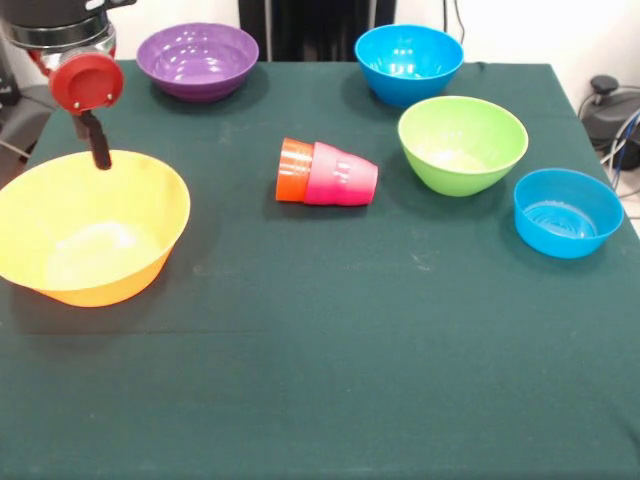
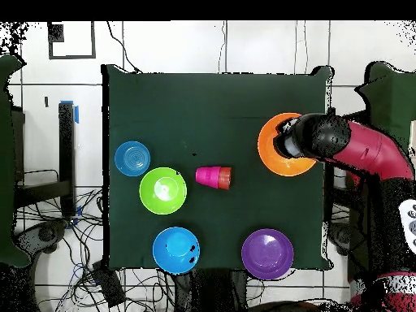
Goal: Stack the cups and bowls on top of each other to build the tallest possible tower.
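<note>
At the left of the front view, the large orange-yellow bowl (image 1: 88,228) sits upright on the green worktop (image 1: 330,350), with the claw (image 1: 100,152) hanging at its far rim; whether it is released or clenched I cannot tell. Upper left stands the purple bowl (image 1: 197,60). In the centre, the red-pink cup (image 1: 345,175) lies on its side, joined with the orange cup (image 1: 294,170). Right of them sit a blue bowl (image 1: 408,62) at the top, the lime green bowl (image 1: 462,143), and a smaller blue bowl (image 1: 567,212) at far right.
</note>
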Robot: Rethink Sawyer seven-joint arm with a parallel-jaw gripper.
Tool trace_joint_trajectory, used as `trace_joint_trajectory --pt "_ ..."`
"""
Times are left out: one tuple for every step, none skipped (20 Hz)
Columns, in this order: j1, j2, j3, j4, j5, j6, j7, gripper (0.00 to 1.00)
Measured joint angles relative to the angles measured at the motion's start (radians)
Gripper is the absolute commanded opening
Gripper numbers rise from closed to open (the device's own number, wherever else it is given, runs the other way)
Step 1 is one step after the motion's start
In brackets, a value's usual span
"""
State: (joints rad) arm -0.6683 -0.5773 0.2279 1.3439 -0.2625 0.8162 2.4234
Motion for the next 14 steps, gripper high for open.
trace_joint_trajectory --pt "-0.022 -0.003 0.019 0.033 0.013 -0.007 0.000 1.00" --pt "-0.032 -0.003 0.028 0.048 0.019 -0.011 0.000 1.00" --pt "-0.040 -0.002 0.035 0.059 0.022 -0.014 0.000 1.00" --pt "-0.048 -0.002 0.042 0.070 0.026 -0.017 0.000 1.00" --pt "-0.069 0.001 0.062 0.097 0.035 -0.025 0.000 1.00" --pt "-0.090 0.005 0.081 0.123 0.044 -0.033 0.000 1.00" --pt "-0.101 0.009 0.091 0.134 0.048 -0.036 0.000 1.00" --pt "-0.111 0.012 0.100 0.145 0.052 -0.039 0.000 1.00" --pt "-0.149 0.028 0.135 0.182 0.065 -0.054 0.000 1.00" --pt "-0.162 0.036 0.149 0.195 0.067 -0.060 0.000 1.00" --pt "-0.179 0.046 0.165 0.209 0.067 -0.069 0.000 1.00" --pt "-0.195 0.056 0.181 0.223 0.068 -0.078 0.000 1.00" --pt "-0.211 0.068 0.197 0.235 0.067 -0.086 0.000 1.00" --pt "-0.227 0.080 0.214 0.247 0.067 -0.093 0.000 1.00"
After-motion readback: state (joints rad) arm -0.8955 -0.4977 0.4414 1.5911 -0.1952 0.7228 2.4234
